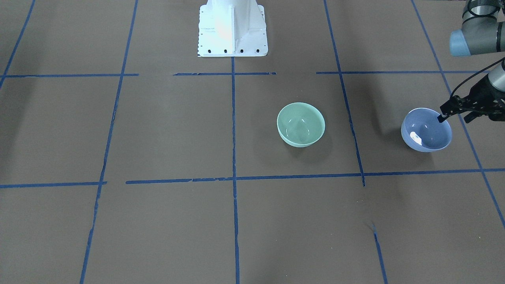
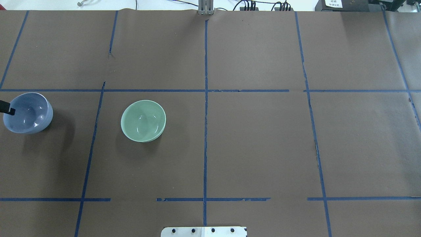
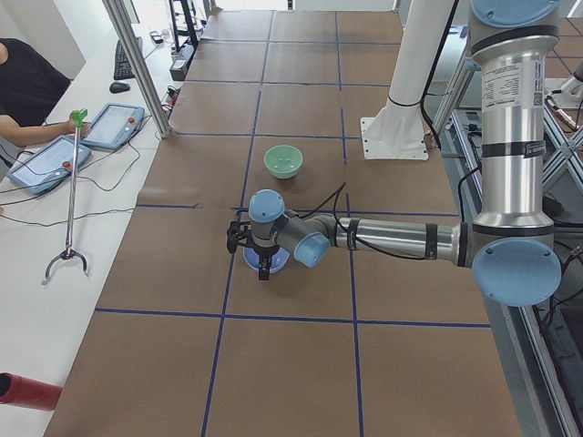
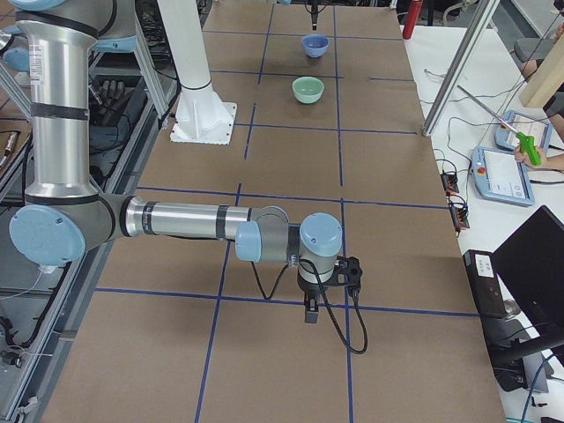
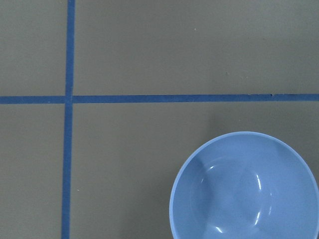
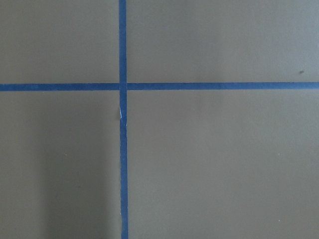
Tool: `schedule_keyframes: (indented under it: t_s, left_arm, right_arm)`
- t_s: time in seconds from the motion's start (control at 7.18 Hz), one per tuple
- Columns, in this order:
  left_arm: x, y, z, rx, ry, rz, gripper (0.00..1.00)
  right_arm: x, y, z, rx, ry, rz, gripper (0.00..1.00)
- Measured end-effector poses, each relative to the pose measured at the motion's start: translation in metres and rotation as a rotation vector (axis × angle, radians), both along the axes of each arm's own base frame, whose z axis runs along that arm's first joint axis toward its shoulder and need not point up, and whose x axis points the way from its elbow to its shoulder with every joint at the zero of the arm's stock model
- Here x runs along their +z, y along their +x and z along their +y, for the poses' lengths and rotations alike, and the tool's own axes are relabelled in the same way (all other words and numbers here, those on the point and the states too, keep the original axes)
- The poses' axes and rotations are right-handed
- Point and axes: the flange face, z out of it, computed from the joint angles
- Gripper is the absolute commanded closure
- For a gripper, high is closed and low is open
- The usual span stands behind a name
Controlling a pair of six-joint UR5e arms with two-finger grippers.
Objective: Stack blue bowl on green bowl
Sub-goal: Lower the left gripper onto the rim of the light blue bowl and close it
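Observation:
The blue bowl (image 1: 426, 132) stands upright on the brown table, at the far left of the overhead view (image 2: 28, 112). The green bowl (image 1: 301, 124) stands upright a bowl's width away, towards the table's middle (image 2: 143, 120). My left gripper (image 1: 455, 117) hovers over the blue bowl's outer rim with its jaws apart and nothing in them. One black fingertip (image 2: 8, 110) shows over the rim. The left wrist view holds the blue bowl (image 5: 244, 191) at the lower right, with no fingers in view. My right gripper (image 4: 310, 308) hangs far off over bare table; it is open.
Blue tape lines (image 2: 205, 98) divide the brown table into squares. The robot's white base (image 1: 232, 29) stands at the table's middle edge. Operators, tablets (image 3: 118, 123) and a grabber tool (image 3: 68, 209) are on the side bench beyond the table.

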Motion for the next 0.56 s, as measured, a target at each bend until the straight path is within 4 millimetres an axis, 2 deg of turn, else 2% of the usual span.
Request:
schedule_keyframes:
  t_s: [0.14,0.28,0.42,0.56]
  left_arm:
    - [0.0082,0.0103,0.0034,0.005,0.002,0.002,0.21]
    - [0.0123,0.0154,0.0054,0.011,0.001,0.002,0.57]
    - [0.0147,0.0172,0.0063,0.014,0.000,0.001,0.88]
    - [0.0167,0.0177,0.0068,0.015,-0.002,-0.001,1.00]
  right_arm:
    - [0.0000,0.0000,0.0000,0.000,0.000,0.000,0.00]
    - [0.0000,0.0000,0.0000,0.000,0.000,0.000,0.00]
    - [-0.0001,0.0000,0.0000,0.000,0.000,0.000,0.00]
    - [-0.0001,-0.0001,0.0000,0.000,0.000,-0.001,0.00]
